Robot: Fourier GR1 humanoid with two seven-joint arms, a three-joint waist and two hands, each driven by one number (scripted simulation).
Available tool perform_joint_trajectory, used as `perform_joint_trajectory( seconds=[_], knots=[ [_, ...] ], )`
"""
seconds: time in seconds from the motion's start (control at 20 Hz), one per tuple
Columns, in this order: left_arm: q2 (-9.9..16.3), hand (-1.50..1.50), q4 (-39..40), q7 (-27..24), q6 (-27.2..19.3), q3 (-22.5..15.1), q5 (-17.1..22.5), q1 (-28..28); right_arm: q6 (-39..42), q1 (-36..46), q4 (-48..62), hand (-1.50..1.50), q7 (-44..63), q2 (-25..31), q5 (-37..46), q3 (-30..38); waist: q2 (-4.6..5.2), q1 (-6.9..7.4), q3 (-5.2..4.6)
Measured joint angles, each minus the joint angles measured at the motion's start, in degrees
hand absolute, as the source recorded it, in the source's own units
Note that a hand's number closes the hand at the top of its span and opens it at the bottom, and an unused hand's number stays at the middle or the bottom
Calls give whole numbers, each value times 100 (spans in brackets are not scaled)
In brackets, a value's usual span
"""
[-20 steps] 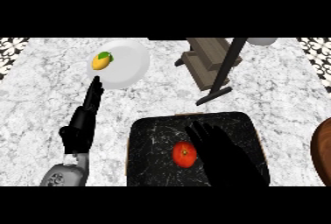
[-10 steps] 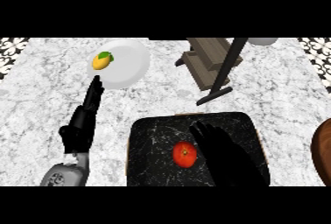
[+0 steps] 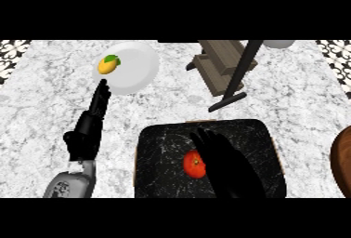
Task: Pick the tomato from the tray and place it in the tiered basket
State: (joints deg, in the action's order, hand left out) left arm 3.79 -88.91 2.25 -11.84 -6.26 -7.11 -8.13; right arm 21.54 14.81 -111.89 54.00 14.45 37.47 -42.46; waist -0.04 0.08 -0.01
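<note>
A round red tomato [image 3: 194,164] lay on a dark, marbled rectangular tray [image 3: 165,144] that sat at the near middle of the grey-and-white speckled marble worktop [image 3: 302,107]. The black right hand [image 3: 230,165] came in from the near edge and lay over the tray just right of the tomato, its fingers [image 3: 203,138] straight and stretched toward the far side; the hand's left edge met the tomato's right side in the view, but nothing was curled round the fruit, so the hand was released rather than grasping. Whether it actually touched the tomato could not be told. The black left hand [image 3: 93,118] rested over the bare worktop to the left of the tray, also released, its fingers straight and pointing to the far side, their tips near the near rim of a round white plate [image 3: 137,67]. On the far left part of that plate lay a small yellow fruit with a green leafy top [image 3: 107,64]. To the right of the plate, at the far middle of the worktop, stood the wooden tiered basket with its dark slanting post [image 3: 223,65], well apart from the tray and the tomato. A curved brown wooden object [image 3: 341,160] showed at the right edge, and part of a pale round thing [image 3: 277,44] showed at the far edge.
</note>
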Motion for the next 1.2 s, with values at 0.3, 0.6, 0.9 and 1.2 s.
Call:
perform_joint_trajectory(
  seconds=[0.3,0.6,0.9,1.2],
  knots=[
    [-22,0,-41,93,46,74,-35,-53,241,-125,307,-150,-248,-196,208,238,2,-4,1],
    [-10,0,-127,58,158,146,-44,57,362,-168,753,-150,-403,-653,571,340,2,0,1],
    [-101,0,-70,161,170,182,-105,-99,222,-379,1103,-150,-654,-943,1012,338,2,-7,1],
    [-136,0,-84,114,200,202,-178,-41,199,-537,1213,-150,-826,-1173,1299,392,2,-7,1]
  ],
)
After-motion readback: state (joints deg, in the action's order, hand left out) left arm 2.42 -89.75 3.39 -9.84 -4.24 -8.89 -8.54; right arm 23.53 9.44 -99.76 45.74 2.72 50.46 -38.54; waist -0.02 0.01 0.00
